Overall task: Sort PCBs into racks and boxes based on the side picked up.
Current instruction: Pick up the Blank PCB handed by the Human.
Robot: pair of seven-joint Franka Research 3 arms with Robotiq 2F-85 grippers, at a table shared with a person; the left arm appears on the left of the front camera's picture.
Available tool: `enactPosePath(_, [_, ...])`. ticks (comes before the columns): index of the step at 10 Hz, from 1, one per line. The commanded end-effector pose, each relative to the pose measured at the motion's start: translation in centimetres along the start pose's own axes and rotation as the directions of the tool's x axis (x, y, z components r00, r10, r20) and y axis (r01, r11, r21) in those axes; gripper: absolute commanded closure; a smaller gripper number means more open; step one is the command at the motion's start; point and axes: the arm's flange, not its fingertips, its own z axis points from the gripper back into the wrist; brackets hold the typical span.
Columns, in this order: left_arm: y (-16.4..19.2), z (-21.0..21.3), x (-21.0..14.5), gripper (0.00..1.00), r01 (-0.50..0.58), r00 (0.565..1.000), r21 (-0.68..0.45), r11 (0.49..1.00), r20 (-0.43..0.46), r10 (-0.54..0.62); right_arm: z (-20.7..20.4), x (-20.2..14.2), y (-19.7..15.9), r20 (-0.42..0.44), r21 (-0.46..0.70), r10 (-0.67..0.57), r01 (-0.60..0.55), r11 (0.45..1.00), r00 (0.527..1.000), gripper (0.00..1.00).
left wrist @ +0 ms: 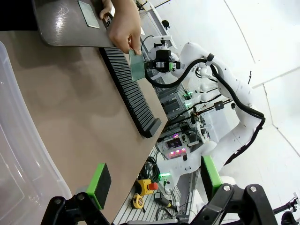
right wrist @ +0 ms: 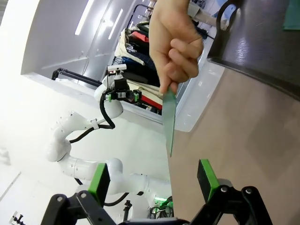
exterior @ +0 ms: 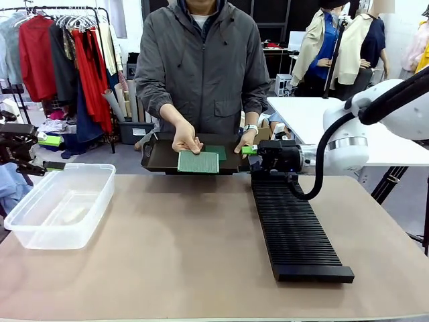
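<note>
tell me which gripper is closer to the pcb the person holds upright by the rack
Right. The right gripper is open just short of the PCB hanging from the person's hand; the left gripper is across the table, beside the clear tub.

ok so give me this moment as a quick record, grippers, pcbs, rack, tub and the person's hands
left gripper: open, beside the clear tub
right gripper: open, at the far end of the black rack
held PCB: edge-on, pinched in the person's hand, just ahead of the right gripper's fingers, not between them
tray: at the far edge of the table, carrying one board
pale PCB: the held one, in front of the tray
dark PCB: on the tray, behind the pale one
</note>
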Motion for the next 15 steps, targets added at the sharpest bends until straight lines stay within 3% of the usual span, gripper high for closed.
enactPosePath(1, [-0.2, 0.1, 0.1, 0.0, -0.01, 1.0, -0.007, 1.0, 0.001, 0.01, -2.0, 1.2, -0.5, -0.018, 0.027, 0.0, 0.0, 1.0, 1.0, 0.0])
enactPosePath(10, [-0.2, 0.1, 0.1, 0.0, -0.01, 1.0, -0.007, 1.0, 0.001, 0.01, -8.3, 3.0, -1.5, -0.02, 0.006, 0.002, -0.002, 1.0, 1.0, 0.0])
enactPosePath(14, [-0.2, 0.1, 0.1, 0.0, -0.01, 1.0, -0.007, 1.0, 0.001, 0.01, -8.3, 3.5, -1.9, 0.003, -0.001, -0.027, 0.027, 1.0, 1.0, 0.0])
enactPosePath(15, [-0.2, 0.1, 0.1, 0.0, -0.01, 1.0, -0.007, 1.0, 0.001, 0.01, -8.3, 3.6, -1.9, 0.02, -0.002, -0.036, 0.037, 0.999, 0.999, 0.05])
